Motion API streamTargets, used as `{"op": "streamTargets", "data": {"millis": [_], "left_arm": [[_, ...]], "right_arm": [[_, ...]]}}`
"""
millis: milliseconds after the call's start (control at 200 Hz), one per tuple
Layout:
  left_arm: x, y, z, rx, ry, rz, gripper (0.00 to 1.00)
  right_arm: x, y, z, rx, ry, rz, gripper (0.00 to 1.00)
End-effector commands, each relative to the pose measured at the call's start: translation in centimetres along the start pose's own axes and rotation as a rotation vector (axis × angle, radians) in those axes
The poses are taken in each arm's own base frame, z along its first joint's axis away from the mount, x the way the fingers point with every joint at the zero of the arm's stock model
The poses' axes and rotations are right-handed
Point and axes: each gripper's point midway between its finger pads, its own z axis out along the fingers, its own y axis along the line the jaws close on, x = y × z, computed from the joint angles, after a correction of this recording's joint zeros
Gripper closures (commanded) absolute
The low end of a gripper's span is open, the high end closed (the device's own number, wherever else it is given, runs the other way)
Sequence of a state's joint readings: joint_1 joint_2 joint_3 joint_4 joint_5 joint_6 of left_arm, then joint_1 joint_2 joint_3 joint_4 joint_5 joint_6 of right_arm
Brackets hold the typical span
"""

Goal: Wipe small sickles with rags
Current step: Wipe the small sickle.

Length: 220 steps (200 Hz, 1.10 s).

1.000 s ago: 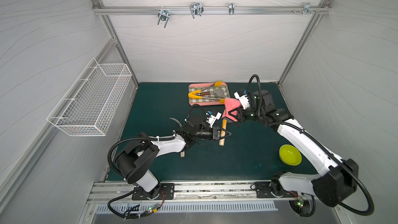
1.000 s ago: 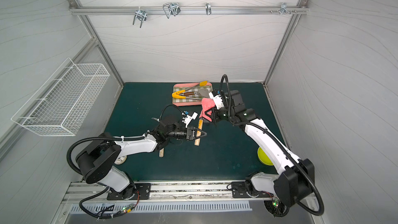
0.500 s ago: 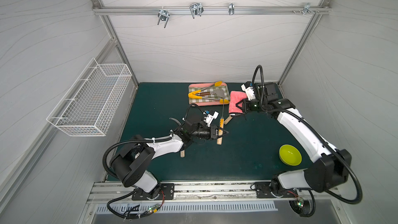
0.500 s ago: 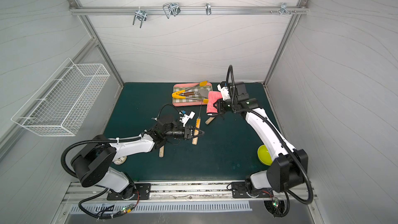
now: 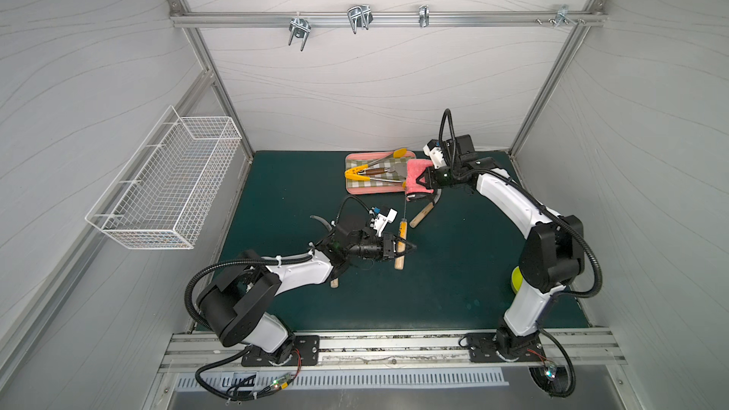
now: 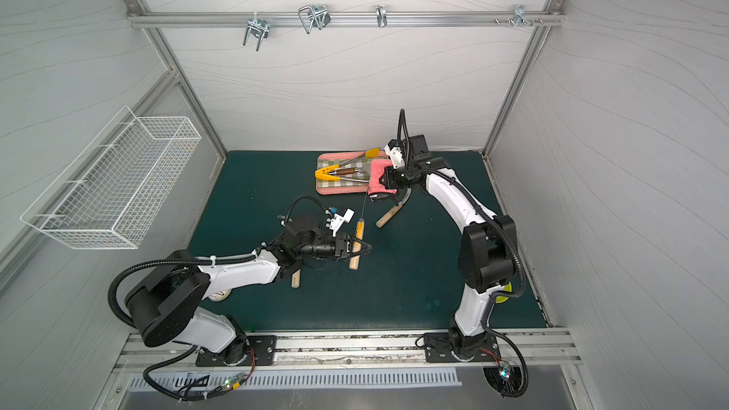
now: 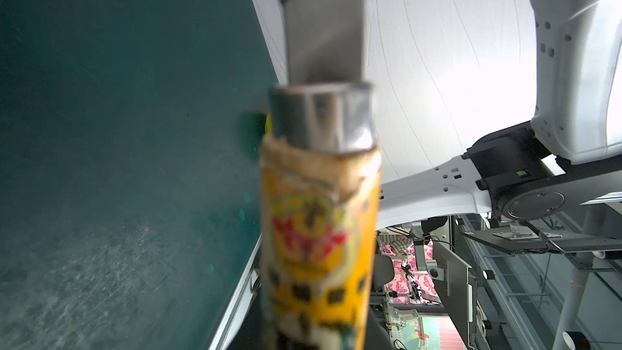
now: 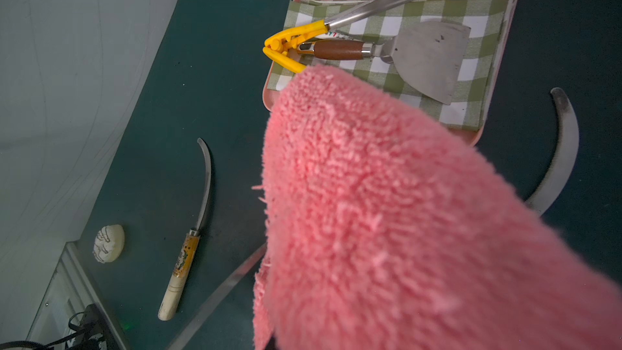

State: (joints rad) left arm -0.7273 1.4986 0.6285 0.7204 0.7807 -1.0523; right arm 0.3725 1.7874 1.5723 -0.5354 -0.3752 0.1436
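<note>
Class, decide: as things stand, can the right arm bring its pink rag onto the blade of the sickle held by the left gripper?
Probably yes. The right gripper is shut on the rag right at the blade tip of the sickle that the left gripper grips; nothing lies between them.

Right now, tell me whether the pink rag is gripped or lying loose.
Gripped: the right gripper is shut on the pink rag, which drapes from it.
</note>
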Motion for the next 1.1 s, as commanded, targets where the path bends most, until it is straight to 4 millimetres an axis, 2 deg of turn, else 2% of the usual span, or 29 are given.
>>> {"op": "streamTargets", "data": {"millis": [0,185,280,430,665,865,1096], "left_arm": [[-1.0,-2.9,-0.1,0.094,-0.03,0.073,1.0],[-1.0,-3.5,-0.2,0.12,-0.032,0.08,1.0],[-0.9,-3.4,-0.2,0.12,-0.024,0.077,1.0],[-0.8,-3.0,0.0,0.114,-0.014,0.072,1.0],[-0.7,-2.2,0.4,0.096,0.003,0.074,1.0],[-1.1,-2.1,0.7,0.089,0.017,0.089,1.0],[-2.6,-2.4,0.3,0.09,-0.001,0.103,1.0]], "right_arm": [[-1.7,2.5,-0.1,-0.098,-0.047,-0.039,1.0],[-1.4,3.3,0.0,-0.144,-0.052,-0.05,1.0],[-1.2,4.5,-0.4,-0.192,-0.067,-0.083,1.0],[-0.8,7.1,-2.0,-0.259,-0.108,-0.157,1.0],[1.4,11.2,-4.9,-0.336,-0.133,-0.225,1.0],[3.4,13.0,-7.5,-0.38,-0.134,-0.217,1.0],[6.2,13.8,-10.3,-0.372,-0.141,-0.201,1.0]]}}
